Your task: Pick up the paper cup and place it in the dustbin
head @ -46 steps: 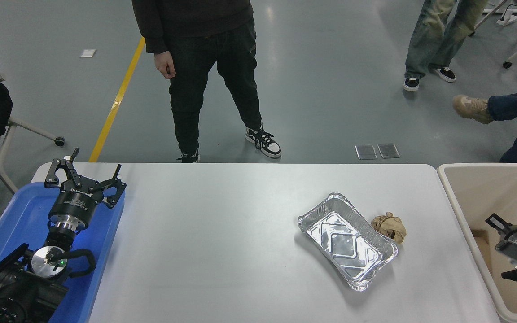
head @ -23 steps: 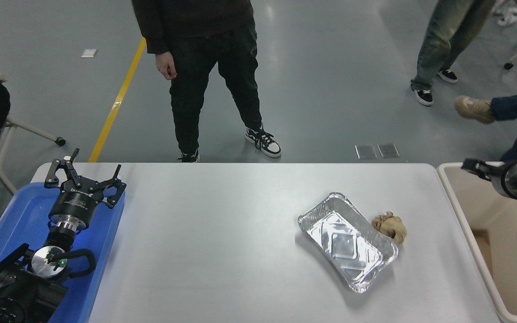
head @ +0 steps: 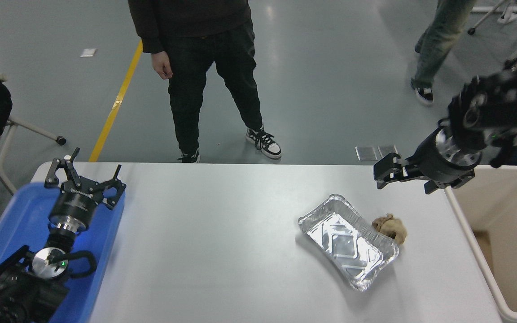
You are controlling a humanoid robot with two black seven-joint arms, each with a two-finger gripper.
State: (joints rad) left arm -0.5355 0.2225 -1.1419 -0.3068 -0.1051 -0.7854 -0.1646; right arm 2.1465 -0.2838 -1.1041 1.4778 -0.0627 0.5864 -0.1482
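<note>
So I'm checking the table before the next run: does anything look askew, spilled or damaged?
Nothing is spilled. The foil tray sits skewed to the table edges, its rim crinkled, with a crumpled brown paper ball against its far right side. No paper cup shows on the table.

Bright overhead light; right arm (head: 492,116) perhaps slightly blurred.

Both robot arms are black. The left arm (head: 20,287) has a round shiny silver cap with a tiny green light and a looped black cable beside it. Its black metal left claw (head: 83,179) sits on a round black body with white letters and a silver ring below. The right arm (head: 501,107) is chunky, with a silver ring behind the black right claw (head: 386,172).
</note>
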